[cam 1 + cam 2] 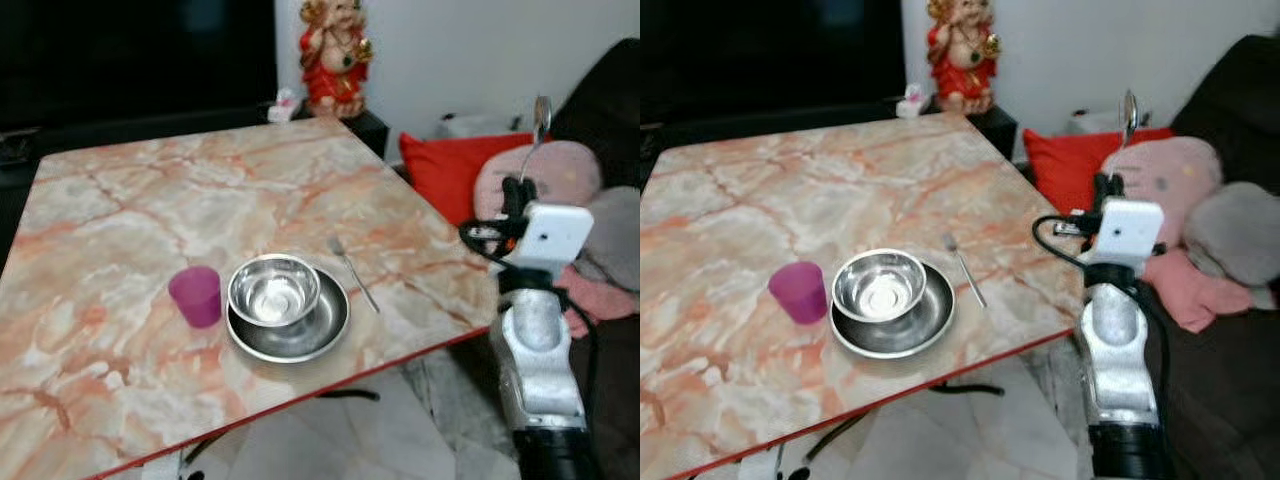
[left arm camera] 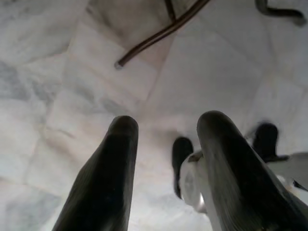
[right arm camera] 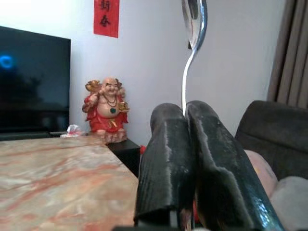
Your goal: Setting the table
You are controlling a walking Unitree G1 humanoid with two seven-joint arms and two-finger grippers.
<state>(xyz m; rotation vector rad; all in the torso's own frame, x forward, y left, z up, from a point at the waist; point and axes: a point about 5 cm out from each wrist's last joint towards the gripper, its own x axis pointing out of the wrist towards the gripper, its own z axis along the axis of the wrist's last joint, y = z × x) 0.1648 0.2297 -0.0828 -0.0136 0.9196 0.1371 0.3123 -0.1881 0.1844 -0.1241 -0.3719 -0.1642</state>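
A steel bowl (image 1: 274,290) sits in a steel plate (image 1: 322,328) near the front edge of the marble table (image 1: 190,190). To the plate's left stands a purple cup (image 1: 197,296), and to its right lies a fork (image 1: 353,272). Beyond the table's right edge my right gripper (image 1: 520,188) is raised and shut on a spoon (image 1: 541,118), which stands upright with its bowl at the top (image 3: 194,19). My left gripper (image 2: 166,127) hangs open over the pale floor.
A red and gold figurine (image 1: 335,55) stands past the table's far corner beside a dark TV screen (image 1: 130,55). A dark sofa (image 1: 1230,90) on the right holds a red cushion (image 1: 450,170) and pink and grey cushions (image 1: 1180,175). Table legs (image 2: 159,33) cross the floor.
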